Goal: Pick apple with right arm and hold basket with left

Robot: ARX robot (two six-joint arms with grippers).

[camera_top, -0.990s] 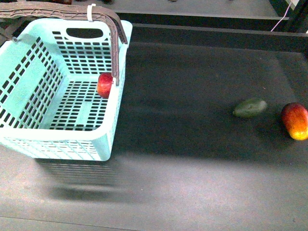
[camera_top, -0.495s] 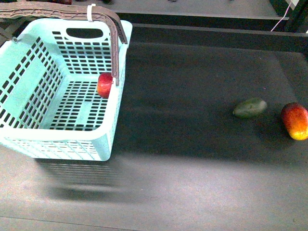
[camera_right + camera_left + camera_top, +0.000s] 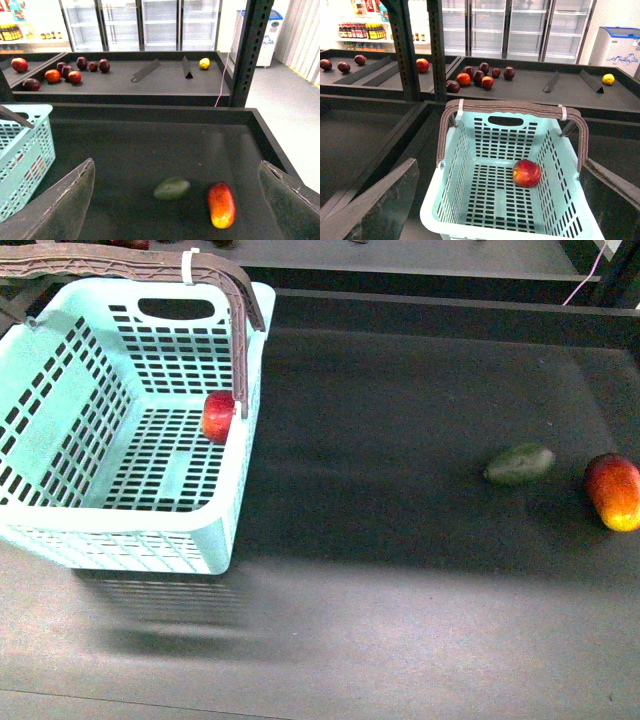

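The pale turquoise basket (image 3: 60, 430) stands at the left of the dark table, its brown handles (image 3: 240, 330) raised. The red apple (image 3: 217, 416) lies inside it on the slotted floor against the right wall, partly behind a handle. In the left wrist view the basket (image 3: 470, 160) and the apple (image 3: 526, 173) lie ahead of my open, empty left gripper (image 3: 500, 220). My right gripper (image 3: 175, 215) is open and empty, above the table short of the other fruits. Neither arm shows in the front view.
A dark green oval fruit (image 3: 519, 463) and an elongated red-orange-yellow fruit (image 3: 613, 490) lie at the table's right; they also show in the right wrist view, green fruit (image 3: 171, 188) and elongated fruit (image 3: 221, 204). Shelves with fruit stand behind.
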